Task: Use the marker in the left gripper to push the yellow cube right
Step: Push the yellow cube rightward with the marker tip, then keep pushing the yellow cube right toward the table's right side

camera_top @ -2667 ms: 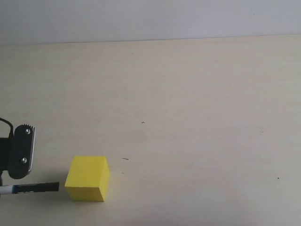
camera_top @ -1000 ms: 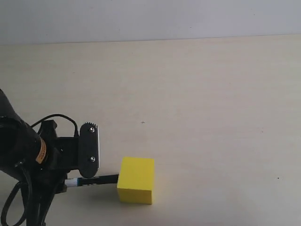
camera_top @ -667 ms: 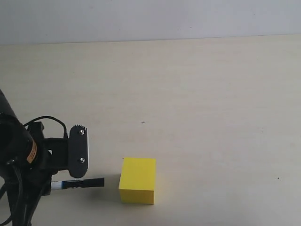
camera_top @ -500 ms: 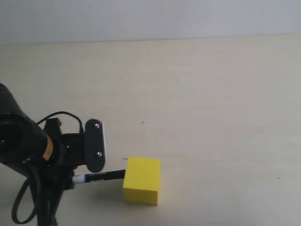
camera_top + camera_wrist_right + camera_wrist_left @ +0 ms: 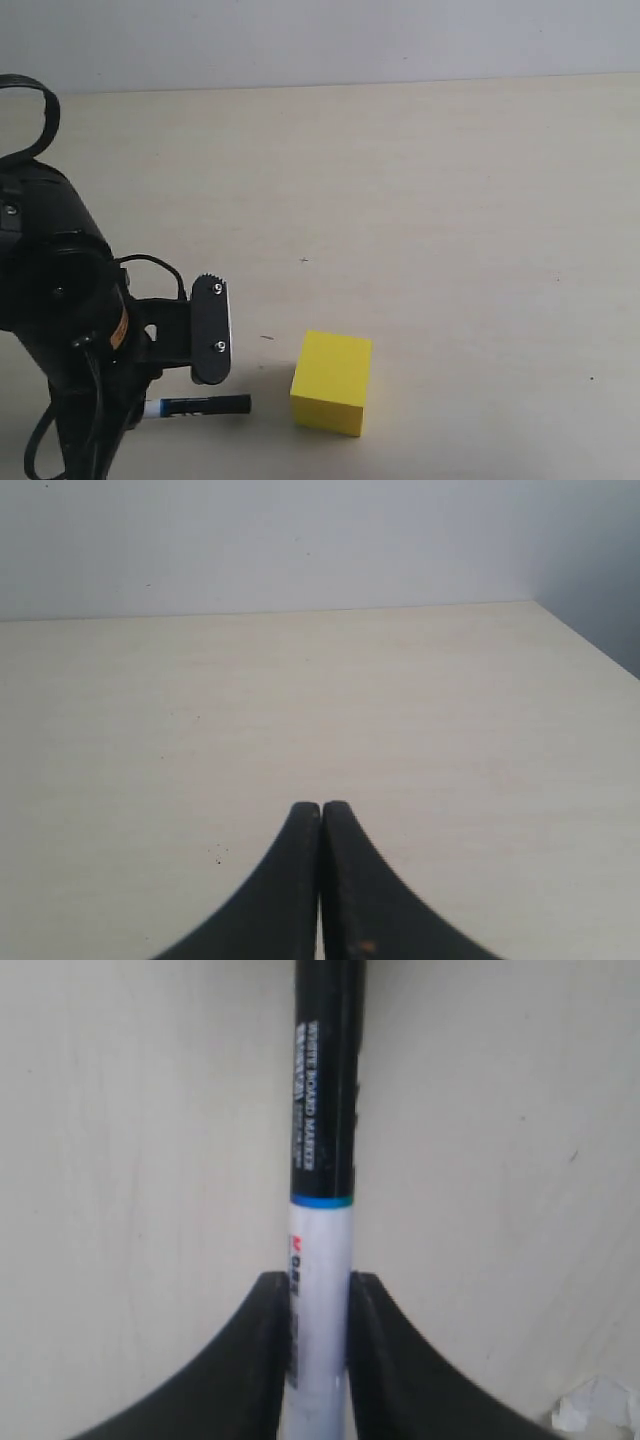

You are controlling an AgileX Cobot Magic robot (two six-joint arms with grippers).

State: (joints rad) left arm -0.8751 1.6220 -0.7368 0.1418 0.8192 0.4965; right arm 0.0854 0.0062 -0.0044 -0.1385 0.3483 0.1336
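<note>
The yellow cube (image 5: 332, 383) rests on the pale table near the front, about midway across. Left of it the marker (image 5: 205, 406) lies level, black end toward the cube, with a small gap between that end and the cube's left face. My left gripper (image 5: 160, 400) is shut on the marker's white barrel, and its screwed plate (image 5: 211, 330) stands just above. In the left wrist view the marker (image 5: 322, 1160) runs out from between the shut left gripper (image 5: 320, 1290); the cube is out of that view. My right gripper (image 5: 321, 808) is shut and empty, and absent from the exterior view.
The bulky black left arm (image 5: 60, 300) with its cable loop (image 5: 40, 110) fills the lower left. The pale table (image 5: 450, 200) runs back to a grey wall (image 5: 320, 40). A table edge (image 5: 600, 658) shows in the right wrist view. A white scrap (image 5: 592, 1415) lies beside the left gripper.
The cube has slid to the right, pushed by the marker. Half a second ago the marker's end touched the cube; now a gap shows. The left arm has come further into view.
</note>
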